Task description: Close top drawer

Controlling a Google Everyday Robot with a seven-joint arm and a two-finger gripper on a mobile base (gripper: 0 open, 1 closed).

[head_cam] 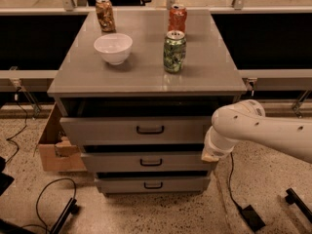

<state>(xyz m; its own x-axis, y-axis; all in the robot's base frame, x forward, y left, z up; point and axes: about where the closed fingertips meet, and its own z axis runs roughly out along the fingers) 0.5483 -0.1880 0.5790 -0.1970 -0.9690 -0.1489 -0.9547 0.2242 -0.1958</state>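
Floor (146, 213): speckled terrazzo across the lower frame, with black cables (48, 199) at lower left.
Cabinet (146, 77): grey, three drawers, centre frame.
Arm (273, 133): white, entering from the right edge.
Top drawer (112, 129): under the cabinet top, slightly out.
Cardboard box (53, 152): left of the cabinet.
Gripper (210, 154): by the top drawer's right end; cannot tell whether spread or pressed together.
Cabinet top: white bowl (113, 48), green can (174, 51), red can (177, 17), brown can (105, 14).
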